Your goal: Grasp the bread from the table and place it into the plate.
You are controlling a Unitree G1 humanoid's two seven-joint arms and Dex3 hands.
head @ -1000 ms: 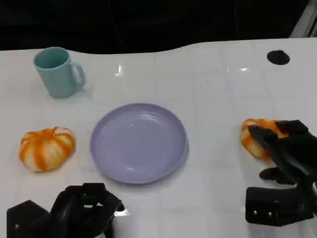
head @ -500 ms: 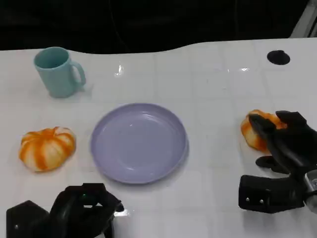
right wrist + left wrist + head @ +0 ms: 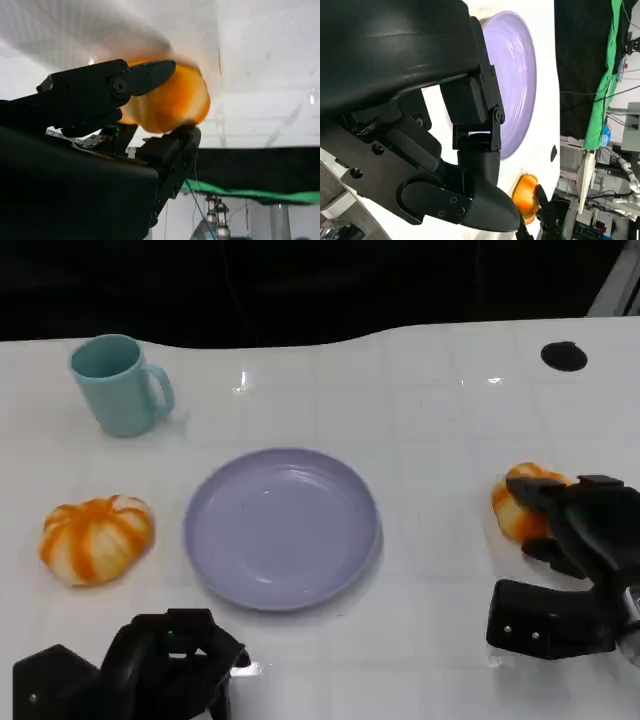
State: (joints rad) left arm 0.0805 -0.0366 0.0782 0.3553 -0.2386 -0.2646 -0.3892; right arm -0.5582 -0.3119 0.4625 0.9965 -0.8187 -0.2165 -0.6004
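An orange bread roll [image 3: 518, 508] lies on the white table at the right, and my right hand [image 3: 585, 540] is closing on it from the near side with its fingers wrapped over it. In the right wrist view the bread [image 3: 170, 102] sits between an upper finger [image 3: 115, 85] and a lower one. The lavender plate [image 3: 200, 510] stands in the middle of the table, holding nothing. A second orange-and-white striped bread [image 3: 95, 538] rests left of the plate. My left hand [image 3: 165, 665] lies at the near left edge, fingers curled in on nothing. The left wrist view shows the plate [image 3: 517, 75] and the far bread [image 3: 525, 197].
A teal mug [image 3: 118, 385] stands at the back left. A small black round mark [image 3: 563, 356] sits at the back right. The table's far edge borders a dark backdrop. Bare white table lies between the plate and the right bread.
My right hand's fingers are closing in around the right bread, and hand and bread have shifted slightly to the right and away. The left hand has not moved.
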